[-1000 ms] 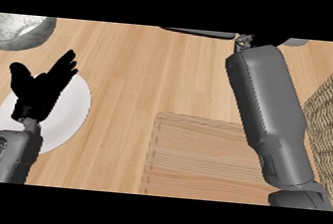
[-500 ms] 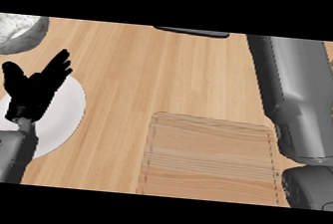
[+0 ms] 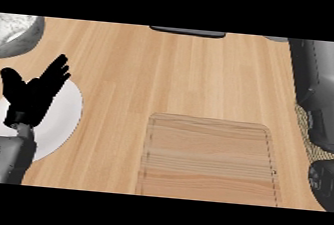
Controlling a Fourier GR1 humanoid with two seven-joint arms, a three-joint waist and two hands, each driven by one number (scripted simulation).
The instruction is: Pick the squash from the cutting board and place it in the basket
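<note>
The squash shows nowhere in the head view, so neither its long axis nor the way it points can be told. The cutting board [image 3: 210, 158] lies on the bench [image 3: 166, 69] toward the near edge, right of middle, its long sides running away from the robot; its top is bare wood with a groove around the rim.

The left hand [image 3: 31, 95] rests at the bench's left side, fingers straight and spread, pointing away and a little to the right, thumb held apart. It holds nothing and sits over the white plate [image 3: 62, 120], which lies near the left edge.

The right forearm [image 3: 327, 93] fills the right edge of the view, reaching toward the far right corner. The right hand itself is out of view, so how it stands cannot be told. A strip of the woven basket [image 3: 305, 127] shows beside that forearm at the right edge.

A grey bowl [image 3: 7, 33] sits in the far left corner, and a dark flat object [image 3: 188, 31] lies at the far edge
</note>
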